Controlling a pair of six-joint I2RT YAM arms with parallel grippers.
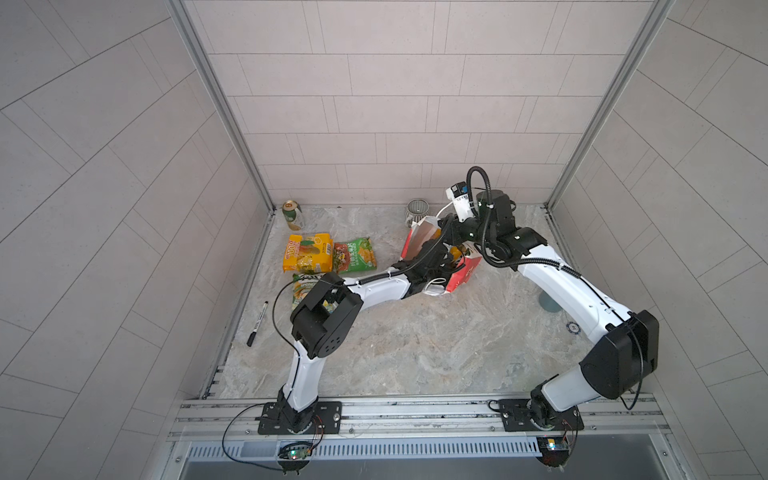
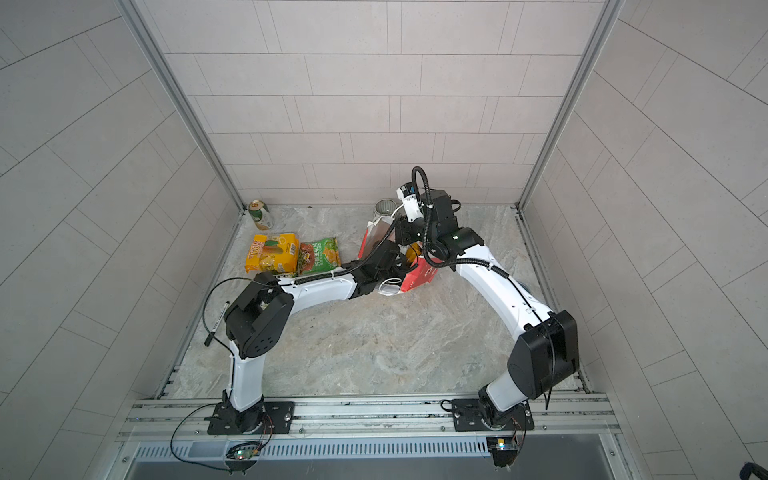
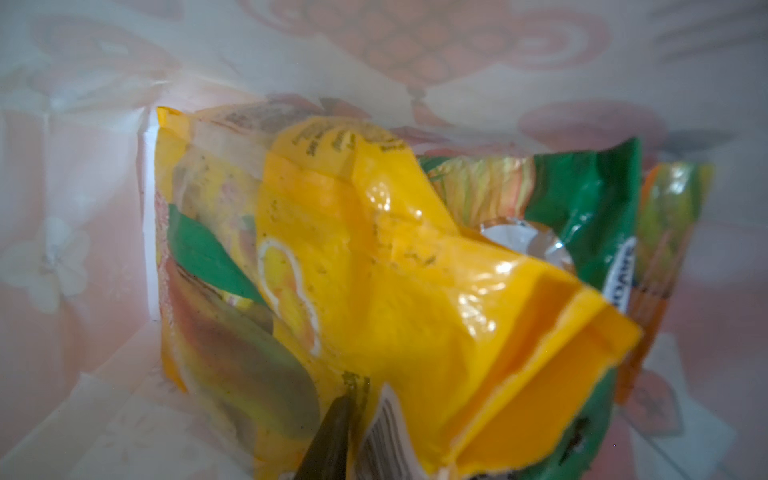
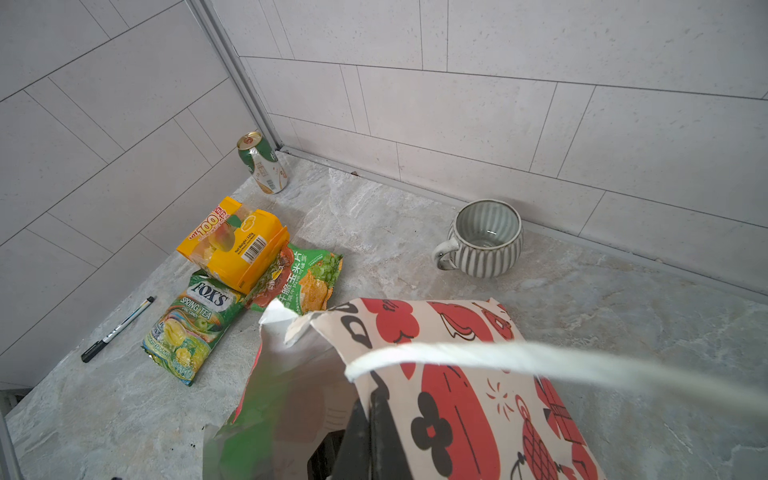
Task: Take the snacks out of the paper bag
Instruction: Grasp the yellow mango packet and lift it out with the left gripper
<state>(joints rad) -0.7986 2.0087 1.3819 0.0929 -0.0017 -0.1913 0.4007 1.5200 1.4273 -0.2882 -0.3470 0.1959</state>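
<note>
Both top views show the paper bag (image 1: 466,275) (image 2: 419,277) at about 1 o'clock from the middle of the marble table (image 1: 415,345). It is tilted, with its mouth turned toward 7 o'clock. The right gripper (image 4: 370,411) is pinched closed on the bag's rim, and a white cord handle crosses just in front of it. The left gripper (image 1: 445,259) reaches into the mouth. In the left wrist view only one dark finger (image 3: 328,440) shows, touching a yellow packet (image 3: 395,291), so whether it grips cannot be told. A green packet (image 3: 590,195) lies behind the yellow one, and both sit between the bag's pale inner walls.

Three snacks lie outside the bag at 10 to 11 o'clock, overlapping one another. They are a yellow-orange packet (image 1: 307,251), a green chips packet (image 1: 355,254) and a FOX'S packet (image 4: 193,328), which the left elbow partly covers in the top views. A can (image 1: 292,214) stands in the 11 o'clock corner. A ribbed mug (image 1: 417,212) sits at 12 o'clock just beside the back wall, near the bag's far corner. A pen (image 1: 257,324) lies at 9 o'clock along the left edge. Bare marble runs from 4 to 8 o'clock.
</note>
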